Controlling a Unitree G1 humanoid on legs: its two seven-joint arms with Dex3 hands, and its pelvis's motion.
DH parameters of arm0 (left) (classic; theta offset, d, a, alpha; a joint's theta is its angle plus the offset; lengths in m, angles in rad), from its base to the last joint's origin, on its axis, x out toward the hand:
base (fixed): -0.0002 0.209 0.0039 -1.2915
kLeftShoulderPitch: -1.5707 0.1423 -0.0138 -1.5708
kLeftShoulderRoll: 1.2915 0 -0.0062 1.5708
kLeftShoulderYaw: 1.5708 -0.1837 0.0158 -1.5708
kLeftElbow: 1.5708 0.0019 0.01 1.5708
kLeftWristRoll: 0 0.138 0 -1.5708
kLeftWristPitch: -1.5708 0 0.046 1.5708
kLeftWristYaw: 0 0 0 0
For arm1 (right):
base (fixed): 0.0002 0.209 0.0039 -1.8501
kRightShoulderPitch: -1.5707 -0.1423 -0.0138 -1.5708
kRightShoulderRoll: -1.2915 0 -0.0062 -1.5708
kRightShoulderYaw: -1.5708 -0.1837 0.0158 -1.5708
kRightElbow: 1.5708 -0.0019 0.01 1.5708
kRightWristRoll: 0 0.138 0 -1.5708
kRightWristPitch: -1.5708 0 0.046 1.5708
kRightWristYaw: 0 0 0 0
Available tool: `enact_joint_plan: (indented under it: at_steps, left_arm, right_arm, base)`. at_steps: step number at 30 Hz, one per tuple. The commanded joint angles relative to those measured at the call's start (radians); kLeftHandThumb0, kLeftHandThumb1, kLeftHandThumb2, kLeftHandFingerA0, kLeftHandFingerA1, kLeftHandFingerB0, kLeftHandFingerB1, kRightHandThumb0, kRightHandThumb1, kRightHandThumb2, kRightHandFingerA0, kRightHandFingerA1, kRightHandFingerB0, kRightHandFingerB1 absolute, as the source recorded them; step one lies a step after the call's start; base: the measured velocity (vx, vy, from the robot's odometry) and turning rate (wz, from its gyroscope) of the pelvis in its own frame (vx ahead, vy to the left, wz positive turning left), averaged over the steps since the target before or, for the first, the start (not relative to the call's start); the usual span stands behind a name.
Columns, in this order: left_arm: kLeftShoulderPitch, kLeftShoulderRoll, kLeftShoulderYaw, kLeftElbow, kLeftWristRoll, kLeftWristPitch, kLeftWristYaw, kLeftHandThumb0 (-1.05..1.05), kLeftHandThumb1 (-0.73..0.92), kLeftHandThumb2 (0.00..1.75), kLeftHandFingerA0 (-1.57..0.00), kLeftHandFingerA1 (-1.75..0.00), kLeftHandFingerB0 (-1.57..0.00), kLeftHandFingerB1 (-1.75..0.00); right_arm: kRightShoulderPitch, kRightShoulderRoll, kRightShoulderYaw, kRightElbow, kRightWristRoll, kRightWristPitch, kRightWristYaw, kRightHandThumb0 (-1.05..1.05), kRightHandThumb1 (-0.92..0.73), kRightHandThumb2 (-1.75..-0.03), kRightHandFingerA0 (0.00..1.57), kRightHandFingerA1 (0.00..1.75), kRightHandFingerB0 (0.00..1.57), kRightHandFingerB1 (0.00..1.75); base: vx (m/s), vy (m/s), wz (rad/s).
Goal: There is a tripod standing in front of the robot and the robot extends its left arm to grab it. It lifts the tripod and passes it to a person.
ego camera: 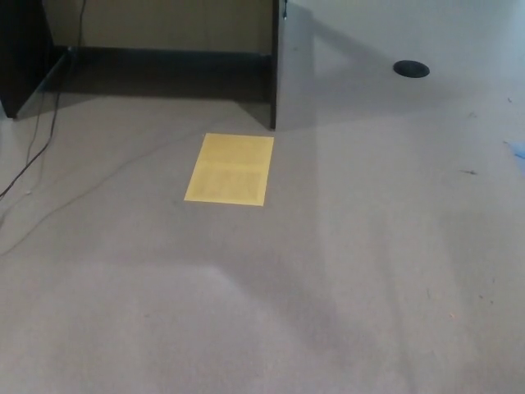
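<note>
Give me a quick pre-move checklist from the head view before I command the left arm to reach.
1. Tripod in view: not ok. No tripod shows anywhere in the head view.
2. Left hand in view: not ok. It does not show.
3. Right hand in view: not ok. It does not show either.
4. Person ready to receive: cannot tell. Nobody appears in the picture.
5. Loose items on the floor: ok. The yellow sheet lies flat on the carpet, and the cable runs along the far left, near the dark cabinet.
6. Advice: probably re-aim the head before reaching, since the target is not visible.
</note>
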Motion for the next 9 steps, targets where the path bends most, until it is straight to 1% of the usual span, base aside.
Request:
enact_joint_plan:
  at_steps: [1,3,4,5,6,9]
  left_arm:
    - [-0.01,0.032,0.0,0.045,0.056,-0.146,0.032,-0.47,0.73,0.61,-0.53,-0.44,-0.32,-0.33]
    - [-0.017,0.033,-0.003,0.06,0.066,-0.154,0.038,-0.48,0.73,0.62,-0.54,-0.44,-0.32,-0.33]
    - [-0.02,0.034,-0.006,0.067,0.074,-0.159,0.046,-0.54,0.62,0.86,-0.5,-0.56,-0.27,-0.45]
    - [-0.022,0.033,-0.005,0.072,0.071,-0.162,0.044,-0.54,0.62,0.86,-0.5,-0.56,-0.26,-0.45]
    - [-0.025,0.032,-0.002,0.078,0.069,-0.167,0.042,-0.47,0.74,0.61,-0.52,-0.43,-0.31,-0.33]
    - [-0.031,0.031,0.001,0.084,0.071,-0.171,0.041,-0.47,0.74,0.61,-0.51,-0.42,-0.3,-0.33]
  right_arm:
    - [0.011,-0.023,-0.003,0.012,-0.002,0.013,-0.013,-0.4,-0.71,-0.61,0.65,0.43,0.46,0.36]
    - [0.008,-0.022,-0.003,0.016,-0.003,0.018,-0.015,-0.4,-0.71,-0.61,0.65,0.43,0.46,0.35]
    - [0.009,-0.022,0.001,0.017,-0.008,0.013,-0.023,-0.4,-0.71,-0.61,0.67,0.44,0.47,0.36]
    - [0.009,-0.022,0.001,0.018,-0.008,0.011,-0.024,-0.4,-0.71,-0.61,0.67,0.44,0.47,0.36]
    - [0.007,-0.022,0.002,0.019,-0.008,0.011,-0.024,-0.46,-0.59,-0.87,0.6,0.57,0.4,0.49]
    - [0.001,-0.021,0.001,0.02,-0.008,0.013,-0.025,-0.46,-0.59,-0.86,0.61,0.58,0.41,0.49]
  base:
    - [0.0,0.0,0.0]
    - [0.0,0.0,0.0]
    - [0.0,0.0,0.0]
    - [0.0,0.0,0.0]
    - [0.0,0.0,0.0]
    - [0.0,0.0,0.0]
